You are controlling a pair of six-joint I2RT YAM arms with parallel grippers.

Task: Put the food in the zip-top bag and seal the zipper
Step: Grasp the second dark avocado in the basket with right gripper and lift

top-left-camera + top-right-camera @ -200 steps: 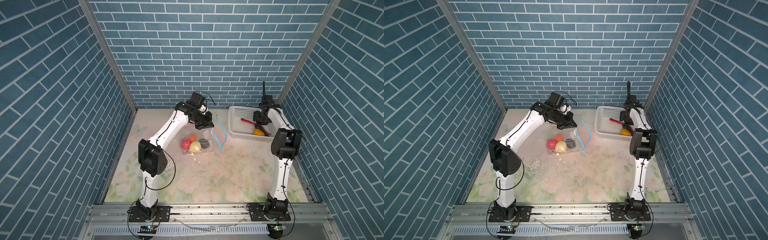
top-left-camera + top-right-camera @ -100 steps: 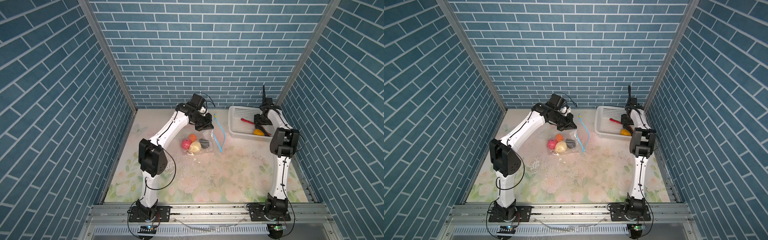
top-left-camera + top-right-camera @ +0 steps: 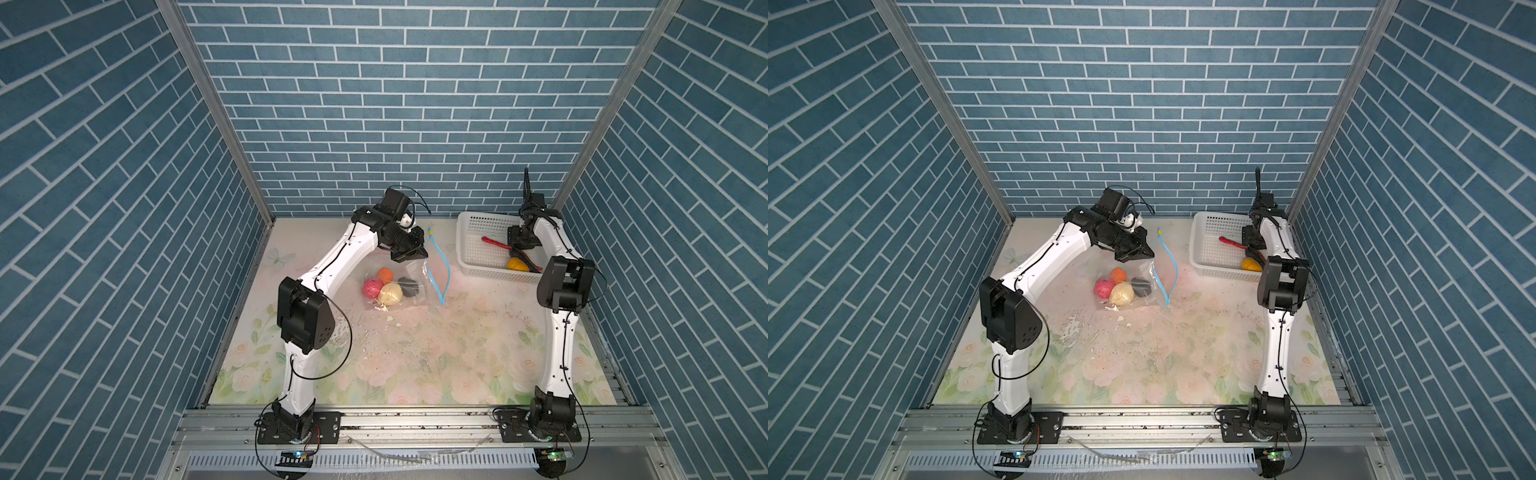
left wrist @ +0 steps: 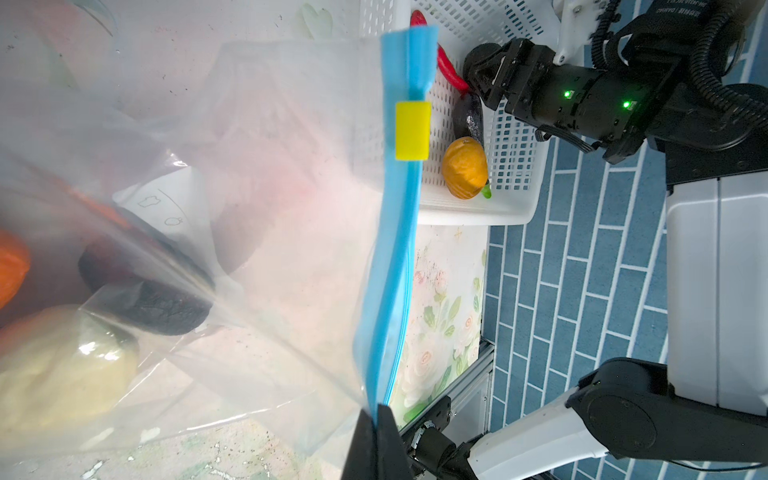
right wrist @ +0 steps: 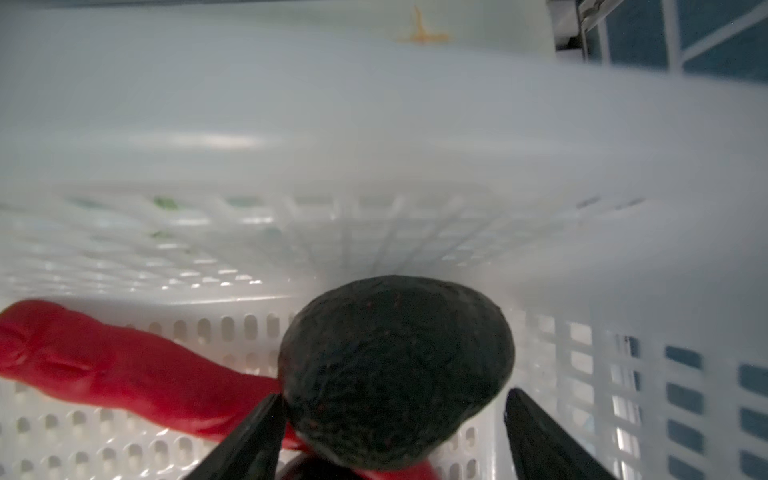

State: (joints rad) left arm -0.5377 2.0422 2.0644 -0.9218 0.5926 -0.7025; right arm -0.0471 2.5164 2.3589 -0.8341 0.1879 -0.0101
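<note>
The clear zip-top bag (image 3: 415,272) lies mid-table with pink (image 3: 371,286), cream (image 3: 390,294), orange (image 3: 385,274) and black (image 3: 409,286) food inside. My left gripper (image 4: 377,415) is shut on the blue zipper (image 4: 399,249) and holds that edge up; both top views show the lifted mouth gaping (image 3: 1173,266). My right gripper (image 5: 395,397) is down in the white basket (image 3: 478,232), open. A black lump (image 5: 395,365) sits between its fingers: one finger touches it, the other stands apart. Beside it lie a red strip (image 5: 124,365) and a yellow-orange piece (image 3: 516,264).
The basket stands at the back right corner, close to the side wall (image 3: 665,249). Its far wall (image 5: 374,124) rises right in front of my right gripper. Small white crumbs (image 3: 392,320) lie on the flowered mat in front of the bag.
My right gripper's jaws have widened a little inside the basket. The left gripper keeps its hold on the zipper edge, shifted only slightly.
</note>
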